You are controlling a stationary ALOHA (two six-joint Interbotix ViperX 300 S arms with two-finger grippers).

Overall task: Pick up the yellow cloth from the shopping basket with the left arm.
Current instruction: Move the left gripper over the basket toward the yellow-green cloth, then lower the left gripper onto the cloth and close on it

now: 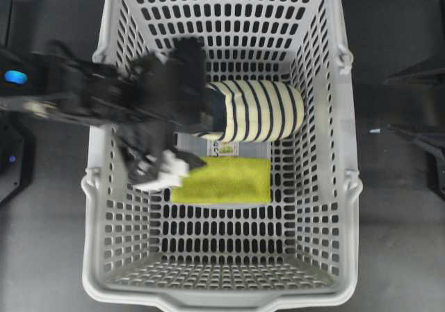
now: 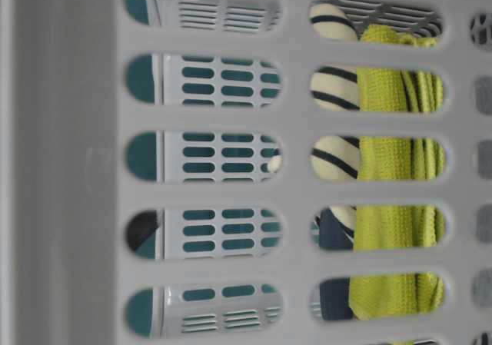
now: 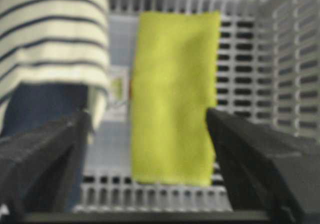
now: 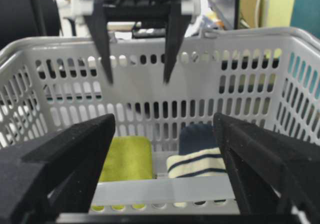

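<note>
So the yellow cloth (image 1: 224,180) is lying flat on the floor of the shopping basket (image 1: 351,187), roughly mid-basket, with its long axis running left-right in the overhead view. From the left wrist camera it stretches straight away from the gripper, short edge nearest. It's a plain yellow-green rectangle with a fuzzy, nubby terry surface, edges fairly straight, no obvious wrinkles from above. Through the basket slots at table level it looks like there's a fold or doubled layer along one side.

Right beside it, along one long edge, sits the striped slipper (image 1: 257,110), cream with navy stripes and a dark navy opening. Both seem to rest partly on a clear container (image 3: 112,54) with a label, though it's blurry.

The left gripper (image 1: 163,173) is inside the basket, over the cloth's left end in the overhead view, jaws spread wide, wider than the cloth, nothing between them. The right gripper (image 4: 165,184) is outside the basket, facing its wall, jaws also spread apart and empty.
</note>
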